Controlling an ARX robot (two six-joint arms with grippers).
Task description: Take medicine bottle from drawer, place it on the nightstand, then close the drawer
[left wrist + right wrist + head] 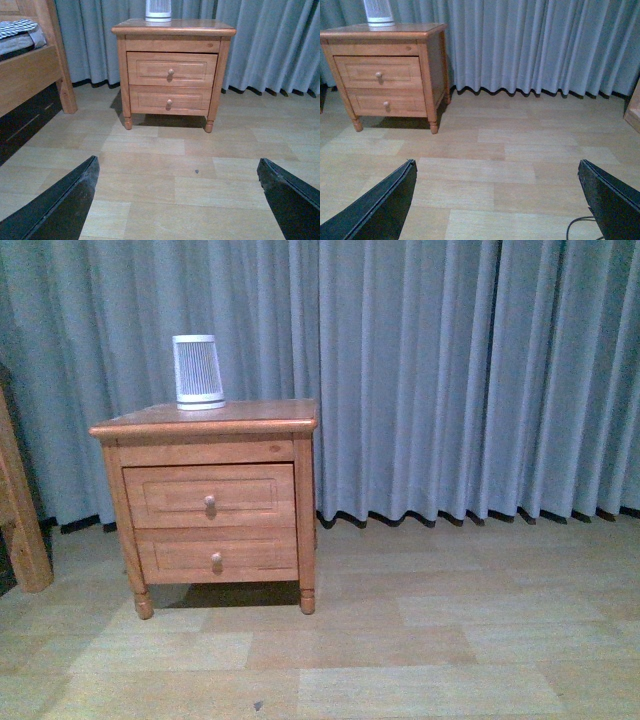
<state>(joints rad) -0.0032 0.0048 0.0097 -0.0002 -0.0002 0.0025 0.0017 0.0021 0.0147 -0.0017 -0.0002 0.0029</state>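
Clearly, the left gripper (177, 161) holds nothing: in the left wrist view its two dark fingers (65, 205) stand spread wide, with bare floor (165, 175) showing between them. The right gripper (496, 162) is the same in the right wrist view, its fingers (380, 207) wide apart and clasping nothing, and a thin dark cable (580, 225) lies on the floor near one of them. Neither gripper touches any furniture, and both are well apart from the nightstand (205, 427).

In the front view the nightstand stands upright at the centre left of the frame, on short turned feet. Its front faces the camera. The drawer (170, 495) is pushed fully shut, flush with the frame. Its long axis runs level across the picture and its round knob (210, 501) points out toward the camera. The lower drawer (250, 555) sits directly beneath it, also shut.

The medicine bottle cannot be seen in any view; nothing shows where it lies.

On the nightstand's top, toward the upper left of the frame, a white slatted appliance (198, 370) stands upright. No brand, label or writing can be read on it or on the wood. A grey curtain (450, 380) hangs behind, and a wooden bed frame (20, 520) shows at the left edge.
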